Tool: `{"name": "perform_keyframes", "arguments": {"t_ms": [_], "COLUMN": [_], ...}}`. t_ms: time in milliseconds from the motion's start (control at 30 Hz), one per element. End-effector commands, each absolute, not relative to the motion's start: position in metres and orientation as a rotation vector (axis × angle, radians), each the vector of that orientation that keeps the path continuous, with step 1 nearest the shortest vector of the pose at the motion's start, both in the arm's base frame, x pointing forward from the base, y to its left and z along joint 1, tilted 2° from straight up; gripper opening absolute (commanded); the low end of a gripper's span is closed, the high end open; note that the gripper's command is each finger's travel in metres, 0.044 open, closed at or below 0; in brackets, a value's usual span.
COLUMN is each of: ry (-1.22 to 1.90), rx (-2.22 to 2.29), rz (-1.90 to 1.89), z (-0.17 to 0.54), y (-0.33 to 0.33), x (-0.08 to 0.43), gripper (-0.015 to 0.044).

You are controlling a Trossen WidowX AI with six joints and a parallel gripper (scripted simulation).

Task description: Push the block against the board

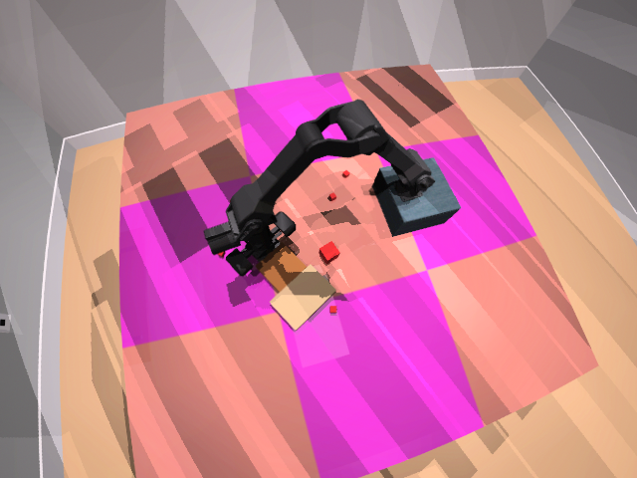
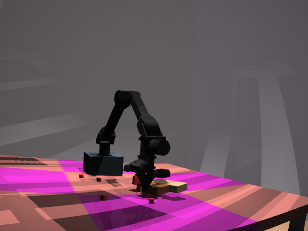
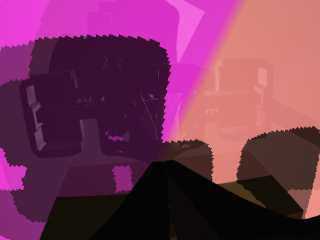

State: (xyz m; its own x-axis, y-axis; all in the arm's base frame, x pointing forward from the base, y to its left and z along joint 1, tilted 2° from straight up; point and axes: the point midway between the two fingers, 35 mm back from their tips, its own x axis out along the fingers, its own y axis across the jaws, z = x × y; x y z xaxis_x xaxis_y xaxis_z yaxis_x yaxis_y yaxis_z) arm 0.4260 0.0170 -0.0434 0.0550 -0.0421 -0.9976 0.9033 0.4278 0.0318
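The orange-brown square block (image 1: 282,268) (image 2: 162,190) lies flat, its lower right side against or nearly against the long upper left side of the pale tan board (image 1: 298,309) (image 2: 182,186). Near the red cube their edges look roughly in line; the board's other corner reaches past the block. Whether a thin gap remains cannot be told. My gripper (image 1: 261,255) (image 2: 145,190) (image 3: 163,172) is shut and empty, pointing down. Its tips are low beside the block, on the side away from the board, touching or very near. The gripper hides part of the block in the top view.
A larger red cube (image 1: 328,252) (image 2: 134,180) stands close to the block. A small red cube (image 1: 332,309) lies by the board's right side, and another (image 1: 221,253) beside the gripper. Two more small cubes lie toward the blue-grey arm base (image 1: 429,200) (image 2: 109,165).
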Motion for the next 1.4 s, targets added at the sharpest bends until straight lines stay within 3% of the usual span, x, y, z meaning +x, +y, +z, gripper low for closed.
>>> {"name": "perform_keyframes", "arguments": {"t_ms": [0, 1367], "ry": [1.328, 1.329], "rx": [0.864, 0.865], "rz": [-0.873, -0.873], "z": [-0.046, -0.047], "y": [0.024, 0.042], "x": [0.421, 0.41], "gripper": [0.0, 0.0]}}
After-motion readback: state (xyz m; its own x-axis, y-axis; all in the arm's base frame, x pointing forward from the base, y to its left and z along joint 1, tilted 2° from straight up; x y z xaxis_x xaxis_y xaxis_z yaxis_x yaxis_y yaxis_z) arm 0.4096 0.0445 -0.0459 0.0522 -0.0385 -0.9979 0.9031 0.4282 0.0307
